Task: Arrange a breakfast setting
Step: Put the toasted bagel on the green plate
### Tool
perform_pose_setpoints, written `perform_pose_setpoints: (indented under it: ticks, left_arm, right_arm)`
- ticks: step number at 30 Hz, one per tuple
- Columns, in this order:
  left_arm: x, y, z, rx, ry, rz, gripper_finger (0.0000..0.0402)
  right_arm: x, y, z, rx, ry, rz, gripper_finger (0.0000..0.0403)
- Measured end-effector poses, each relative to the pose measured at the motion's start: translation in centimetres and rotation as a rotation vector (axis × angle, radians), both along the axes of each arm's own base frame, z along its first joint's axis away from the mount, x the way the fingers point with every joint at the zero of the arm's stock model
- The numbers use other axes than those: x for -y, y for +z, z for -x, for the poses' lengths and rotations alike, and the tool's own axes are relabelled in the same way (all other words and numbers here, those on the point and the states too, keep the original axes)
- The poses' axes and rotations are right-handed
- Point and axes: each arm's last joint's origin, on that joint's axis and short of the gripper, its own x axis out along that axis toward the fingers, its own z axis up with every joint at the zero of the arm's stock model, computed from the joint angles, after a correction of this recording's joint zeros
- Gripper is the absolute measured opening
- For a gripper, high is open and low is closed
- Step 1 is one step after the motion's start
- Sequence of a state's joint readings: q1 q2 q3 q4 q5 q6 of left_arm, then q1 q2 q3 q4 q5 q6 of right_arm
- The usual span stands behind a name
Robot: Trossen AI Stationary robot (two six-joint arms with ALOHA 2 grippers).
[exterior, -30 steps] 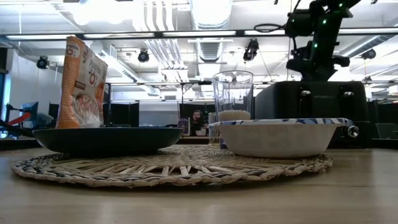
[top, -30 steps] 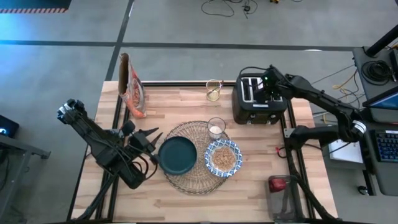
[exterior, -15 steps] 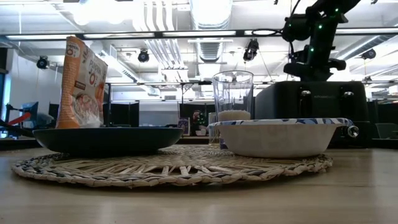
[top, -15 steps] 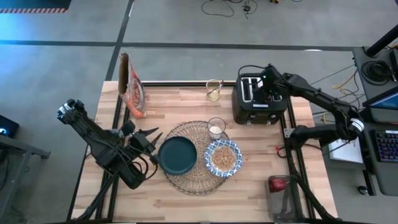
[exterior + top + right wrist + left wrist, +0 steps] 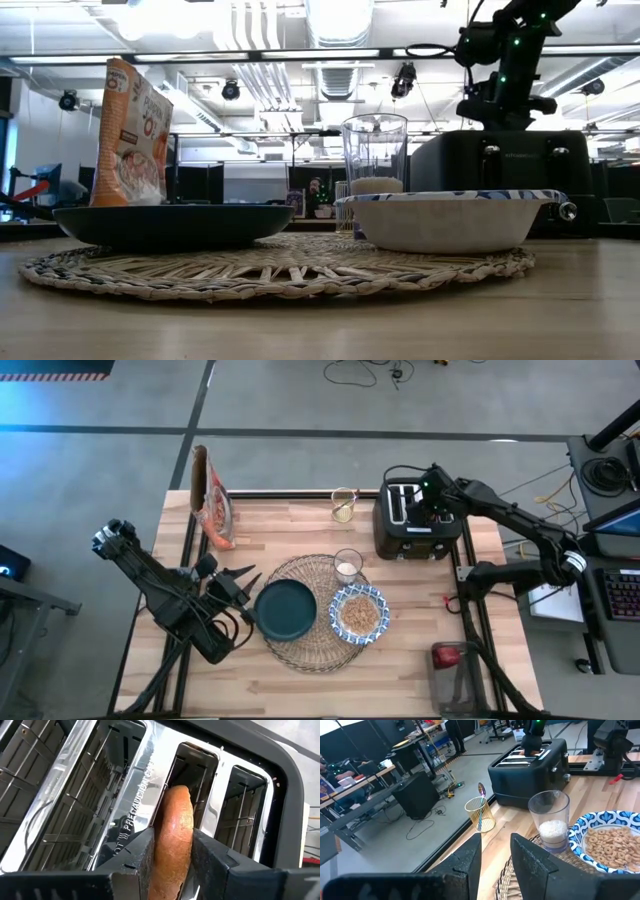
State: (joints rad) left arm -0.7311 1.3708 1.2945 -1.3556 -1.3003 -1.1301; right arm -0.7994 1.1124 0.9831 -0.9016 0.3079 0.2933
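Right gripper (image 5: 172, 857): your fingers pinch a brown slice of toast (image 5: 174, 832) standing in a slot of the black four-slot toaster (image 5: 415, 518).
Left gripper (image 5: 496, 857): parked beside the round woven straw placemat (image 5: 305, 582), fingers slightly parted, empty.
Setting: dark teal plate (image 5: 285, 609), blue-and-white patterned bowl (image 5: 360, 613), small clear glass (image 5: 348, 566) sit on it.

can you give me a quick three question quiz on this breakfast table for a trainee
1. True or false: the blue-and-white patterned bowl holds cereal.
2. What is the right pincer closing around? A) small clear glass B) brown slice of toast C) green-handled spoon
3. Fill in: the dark teal plate rests on the round woven straw ____.

Key:
1. True; cereal rings show in the left wrist view.
2. B; the brown slice of toast stands in a slot of the black four-slot toaster.
3. placemat
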Motion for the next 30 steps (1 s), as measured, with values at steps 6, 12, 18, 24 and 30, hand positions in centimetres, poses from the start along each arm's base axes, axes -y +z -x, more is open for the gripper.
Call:
perform_pose_setpoints:
  ticks: [6,12,18,24,30]
  left_arm:
    - [0.0,0.0,0.0,-0.001,0.000,0.000,0.0088]
    - [0.0,0.0,0.0,-0.001,0.000,0.000,0.0088]
    - [0.0,0.0,0.0,-0.001,0.000,0.000,0.0088]
    - [0.0,0.0,0.0,-0.001,0.000,0.000,0.0088]
    - [0.0,0.0,0.0,-0.003,0.000,-0.002,0.0088]
  right_arm:
    - [0.0,-0.2,0.0,-0.011,0.013,0.000,0.0092]
    - [-0.2,0.0,0.2,0.000,0.018,-0.003,0.0052]
    - [-0.1,1.4,0.1,0.008,0.035,0.029,0.0040]
    - [0.1,4.8,0.0,0.051,0.047,0.101,0.0038]
    - [-0.2,9.6,0.2,0.141,0.049,0.194,0.0038]
